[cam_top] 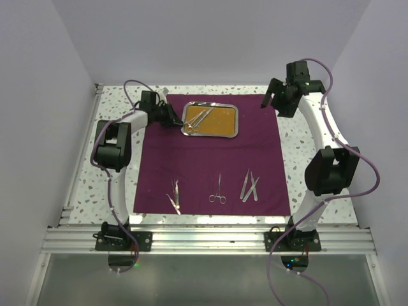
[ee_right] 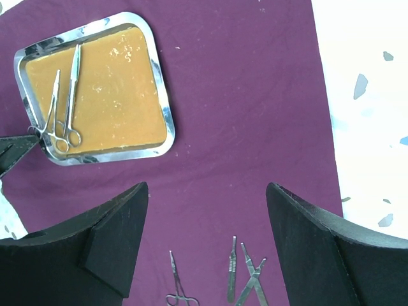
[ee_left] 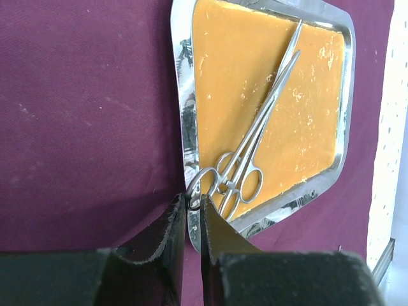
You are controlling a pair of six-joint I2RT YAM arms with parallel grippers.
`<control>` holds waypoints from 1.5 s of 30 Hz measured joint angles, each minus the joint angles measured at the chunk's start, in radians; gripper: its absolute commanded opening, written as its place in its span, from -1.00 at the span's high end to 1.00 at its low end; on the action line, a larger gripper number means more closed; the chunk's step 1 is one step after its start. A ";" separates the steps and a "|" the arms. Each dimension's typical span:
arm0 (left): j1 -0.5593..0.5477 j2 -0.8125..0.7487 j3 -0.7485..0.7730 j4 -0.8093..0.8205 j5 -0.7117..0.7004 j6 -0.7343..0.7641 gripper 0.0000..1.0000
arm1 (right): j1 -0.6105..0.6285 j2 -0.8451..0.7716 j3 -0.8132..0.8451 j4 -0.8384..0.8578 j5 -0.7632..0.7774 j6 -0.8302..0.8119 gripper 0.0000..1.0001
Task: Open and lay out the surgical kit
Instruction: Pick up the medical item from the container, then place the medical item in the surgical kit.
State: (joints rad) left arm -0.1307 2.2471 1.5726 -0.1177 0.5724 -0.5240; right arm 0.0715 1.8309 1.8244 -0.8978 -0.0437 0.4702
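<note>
Pinching a ring handle of the forceps point(ee_left: 268, 108) at the near left corner of the tray point(ee_left: 182, 95), the left hand point(ee_left: 193, 203) is closed on it. The right hand point(ee_right: 207, 188) hangs wide open above the purple cloth point(cam_top: 210, 166), where other instruments point(cam_top: 217, 193) lie along the near edge.

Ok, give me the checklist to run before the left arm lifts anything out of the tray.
1. Left gripper on a forceps ring: the ring sits between the fingertips; clamped, ok.
2. Forceps free of the second instrument: not ok, their rings overlap.
3. Tray flat on the cloth: ok.
4. Right gripper open, away from the tray: ok.
5. Bare cloth beside the tweezers in the near row: ok.
</note>
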 measured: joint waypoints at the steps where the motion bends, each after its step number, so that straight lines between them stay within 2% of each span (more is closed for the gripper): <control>1: 0.000 0.000 0.005 -0.005 -0.002 0.001 1.00 | 0.000 0.000 0.000 0.000 0.000 0.000 -0.57; 17: 0.034 -0.023 0.046 -0.040 -0.056 0.010 1.00 | 0.000 0.000 0.000 0.000 -0.007 0.000 -0.57; 30: 0.042 -0.217 0.014 -0.002 -0.035 -0.064 1.00 | 0.000 0.000 0.000 0.001 -0.057 0.012 -0.56; 38: 0.006 -0.410 -0.189 0.053 -0.040 -0.154 1.00 | 0.000 -0.076 -0.071 0.013 -0.080 0.051 -0.56; 41: -0.083 -0.543 -0.338 0.053 -0.118 -0.204 1.00 | 0.000 -0.143 -0.115 0.003 -0.070 0.080 -0.56; 45: -0.295 -0.788 -0.552 0.057 -0.333 -0.360 1.00 | 0.000 -0.256 -0.174 -0.032 -0.048 0.135 -0.56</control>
State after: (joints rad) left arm -0.4255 1.4593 1.0206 -0.0605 0.2394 -0.8837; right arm 0.0715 1.5749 1.6505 -0.9298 -0.0914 0.6052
